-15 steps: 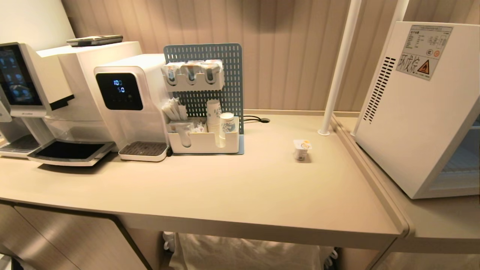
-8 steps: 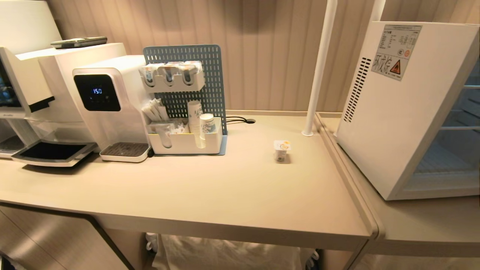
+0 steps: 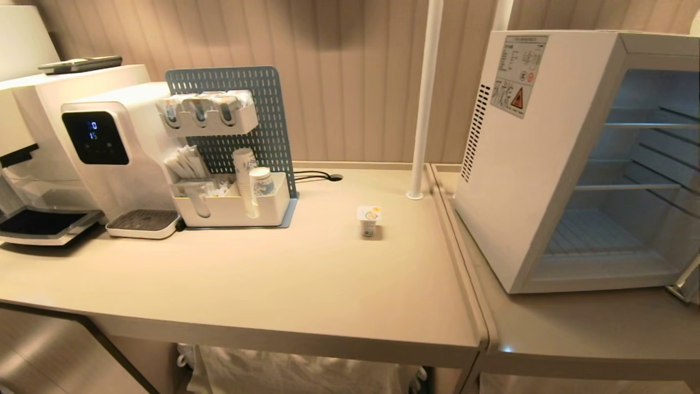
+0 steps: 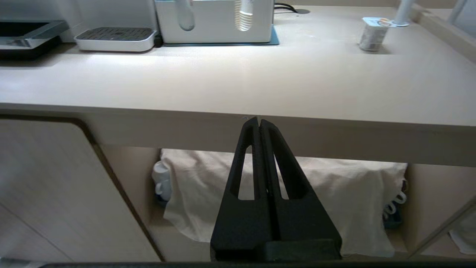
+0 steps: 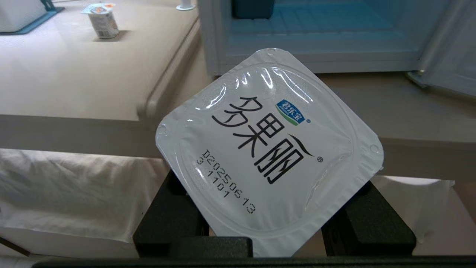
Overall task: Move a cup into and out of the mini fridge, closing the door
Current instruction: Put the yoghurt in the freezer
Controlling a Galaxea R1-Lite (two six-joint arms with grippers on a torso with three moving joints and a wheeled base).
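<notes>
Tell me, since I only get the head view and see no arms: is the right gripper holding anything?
Observer: Yes. The right gripper holds a sealed cup, its white foil lid facing the wrist camera, low in front of the open mini fridge.
Operator: And the left one?
Observer: The left gripper is shut and empty, its tips just below the counter front edge.
Operator: So the cup I see is a second one?
Observer: Yes. The right wrist view shows the counter cup and the held one together.
</notes>
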